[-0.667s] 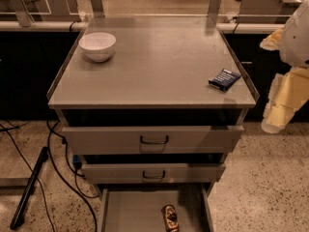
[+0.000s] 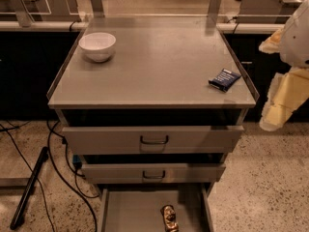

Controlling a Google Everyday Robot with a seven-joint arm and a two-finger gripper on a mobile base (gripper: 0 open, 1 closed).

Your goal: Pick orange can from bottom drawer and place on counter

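Observation:
The orange can (image 2: 169,218) lies on its side on the floor of the open bottom drawer (image 2: 130,211), right of the middle, near the lower edge of the view. The counter (image 2: 154,62) is the flat grey top of the cabinet above it. My gripper (image 2: 279,105) hangs at the right edge of the view, beside the counter's front right corner, well above the can and to its right, and holds nothing that I can see.
A white bowl (image 2: 97,46) stands at the counter's back left. A dark blue flat packet (image 2: 224,79) lies near its right rim. The two upper drawers (image 2: 153,140) stick out slightly. Black cables (image 2: 58,163) and a dark bar (image 2: 29,187) lie on the floor to the left.

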